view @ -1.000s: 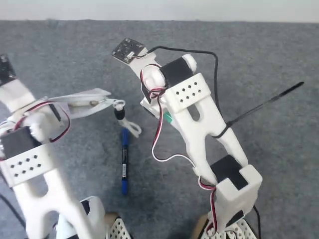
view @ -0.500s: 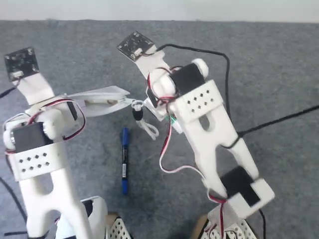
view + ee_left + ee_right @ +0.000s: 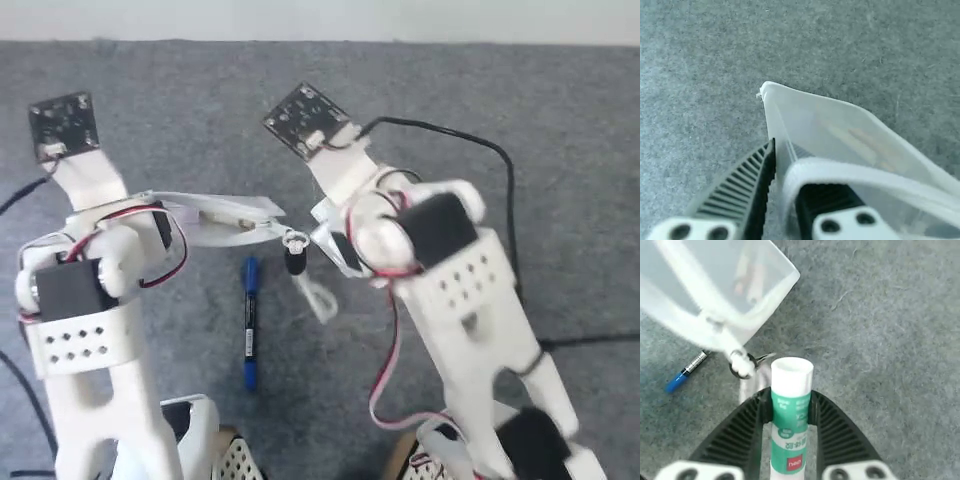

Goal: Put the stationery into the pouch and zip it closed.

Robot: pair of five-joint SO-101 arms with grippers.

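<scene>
A translucent white pouch (image 3: 215,220) hangs above the grey carpet, pinched at its edge by my left gripper (image 3: 782,170), which is shut on it. Light-coloured items show faintly through the pouch wall (image 3: 860,137). Its zip pull (image 3: 295,250) and white strap (image 3: 318,295) dangle from the end nearest the right arm. My right gripper (image 3: 788,397) is shut on a green and white glue stick (image 3: 790,410), upright between the jaws, just beside the pouch (image 3: 725,285) and the zip pull (image 3: 742,365). A blue pen (image 3: 249,320) lies on the carpet between the two arms.
Grey carpet (image 3: 520,120) covers the whole work surface, with open room at the back and right. A black cable (image 3: 480,150) loops behind the right arm. Both arm bases stand at the near edge.
The left arm has carried the pouch to the right, its zip pull and strap swinging along. The right arm with the glue stick has shifted right and nearer. The pen has stayed put.
</scene>
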